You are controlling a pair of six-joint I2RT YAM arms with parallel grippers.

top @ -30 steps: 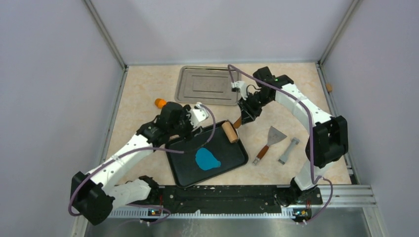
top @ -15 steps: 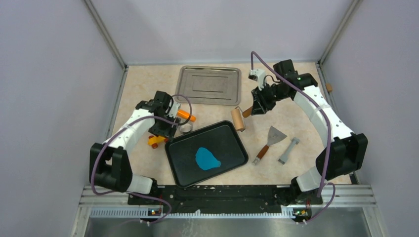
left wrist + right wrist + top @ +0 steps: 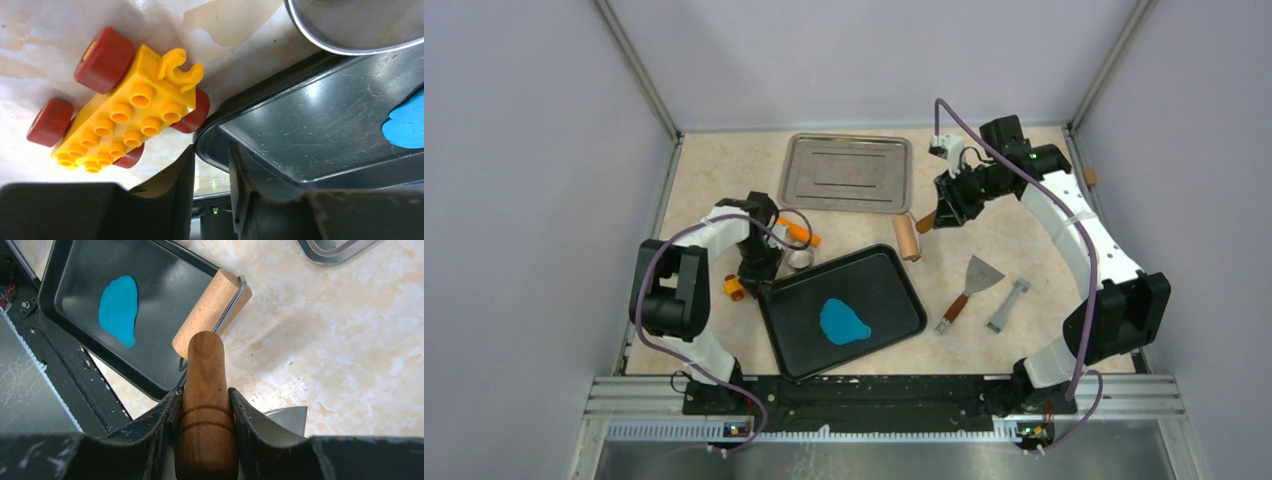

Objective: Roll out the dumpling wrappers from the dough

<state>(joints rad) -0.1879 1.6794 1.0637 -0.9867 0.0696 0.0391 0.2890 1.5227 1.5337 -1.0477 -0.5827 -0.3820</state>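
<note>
The dough [image 3: 842, 322] is a flattened bright blue sheet in the black tray [image 3: 894, 285]. It also shows in the wrist views as dough [image 3: 119, 309] and dough [image 3: 405, 125]. No dumpling wrappers are in view. My left gripper [image 3: 762, 272] sits at the tray's left corner. In the left wrist view my left gripper [image 3: 211, 148] straddles the tray rim [image 3: 220, 131], one finger outside and one inside, closed narrow on it. My right gripper [image 3: 206, 392] is shut on the brown handle of the wooden roller [image 3: 210, 312], whose barrel hangs in the air by the tray's back right corner, roller [image 3: 907, 240].
A yellow toy car [image 3: 125, 115] with red wheels lies just left of the tray. A metal ring cutter [image 3: 801, 258] and an orange cylinder [image 3: 799, 235] sit behind that corner. A silver tray [image 3: 846, 172] lies at the back. A scraper [image 3: 969, 285] and a grey tool [image 3: 1009, 305] lie at the right.
My left arm swung off the tray, down to its left corner, and its jaws narrowed around the rim. My right arm carried the roller up and slightly to the right.
</note>
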